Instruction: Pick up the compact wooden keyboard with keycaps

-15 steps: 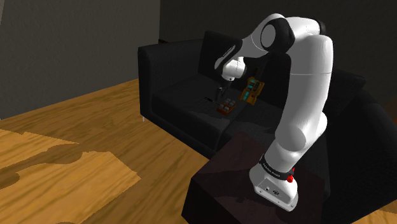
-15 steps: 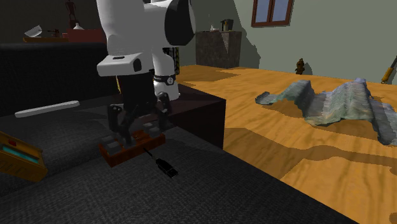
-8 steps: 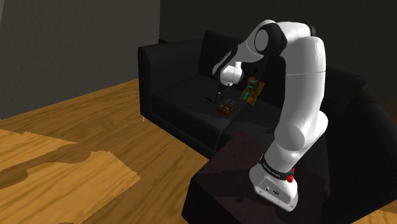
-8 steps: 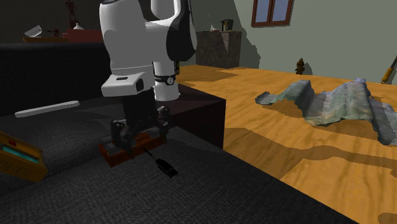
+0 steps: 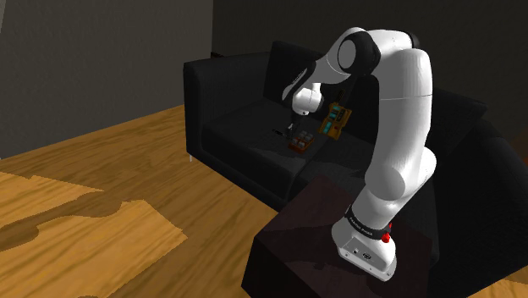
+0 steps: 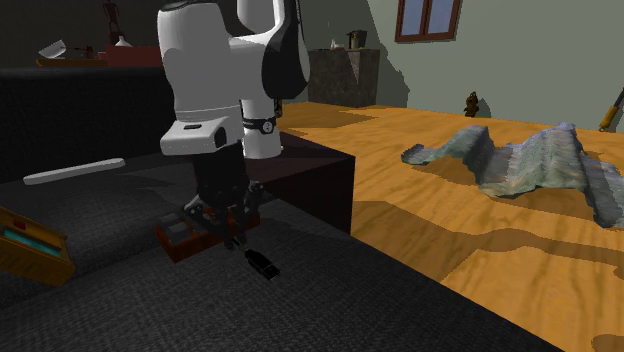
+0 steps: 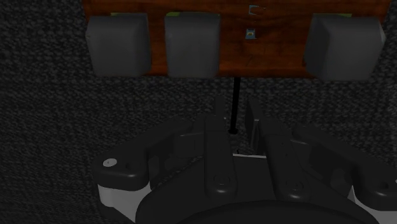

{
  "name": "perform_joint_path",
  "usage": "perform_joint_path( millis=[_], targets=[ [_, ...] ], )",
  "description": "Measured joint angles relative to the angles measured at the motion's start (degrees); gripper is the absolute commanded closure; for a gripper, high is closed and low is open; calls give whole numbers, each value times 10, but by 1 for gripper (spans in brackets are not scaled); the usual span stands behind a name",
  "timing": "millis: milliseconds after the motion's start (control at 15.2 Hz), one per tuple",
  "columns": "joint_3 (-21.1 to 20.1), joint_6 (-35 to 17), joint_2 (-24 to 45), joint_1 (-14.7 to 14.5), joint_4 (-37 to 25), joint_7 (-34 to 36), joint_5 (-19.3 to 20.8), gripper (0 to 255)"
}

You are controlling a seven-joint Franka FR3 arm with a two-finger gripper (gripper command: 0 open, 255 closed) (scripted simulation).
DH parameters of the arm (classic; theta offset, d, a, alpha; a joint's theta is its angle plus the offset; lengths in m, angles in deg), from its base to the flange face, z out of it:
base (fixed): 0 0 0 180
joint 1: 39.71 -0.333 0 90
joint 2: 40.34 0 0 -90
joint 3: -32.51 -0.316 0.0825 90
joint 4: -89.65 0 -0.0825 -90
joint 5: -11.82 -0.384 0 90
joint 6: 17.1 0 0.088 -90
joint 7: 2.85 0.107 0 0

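- Keyboard (image 7: 261, 48): small brown wooden board w/ grey keycaps (image 7: 119, 44), lying flat, caps up, on the dark sofa seat (image 6: 330, 300), right under the arm's hand in the shoulder view (image 5: 298, 142)
- Long axis: runs across the wrist view, so one long edge faces the claw; in the second exterior view it slants from lower left up to the right (image 6: 180, 240)
- Thin black cable (image 7: 236, 102) leaves that long edge approx. at its middle & runs toward the gripper; its plug end lies on the seat just beside the board
- Gripper (image 7: 236, 111): fingers drawn nearly together w/ only a slit left, board not betw. them but just past the tips; cable runs into the slit, can't tell if it's pinched
- Step in hand, as I judge it: getting a grasp, not yet got
- To do it well: prob. open wide, shift fwd over the board, turn the wrist approx. a quarter so the fingers span the short width, come down on bare wood edges rather than caps, keep the cable out of the pads, close, lift straight up
- Further out: a 2nd wooden box w/ teal face (image 6: 30, 250) lies on the seat, well apart
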Motion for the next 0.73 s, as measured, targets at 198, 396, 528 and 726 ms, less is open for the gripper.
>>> perform_joint_path(
  millis=[198, 396, 528, 726],
  targets=[
    [0, 0, 0, 0, 0, 0, 0, 255],
    [7, 10, -14, -5, 3, 7, 9, 255],
    [12, 20, -24, -8, 3, 12, 16, 255],
    [22, 37, -43, -15, 4, 22, 30, 255]
  ],
)
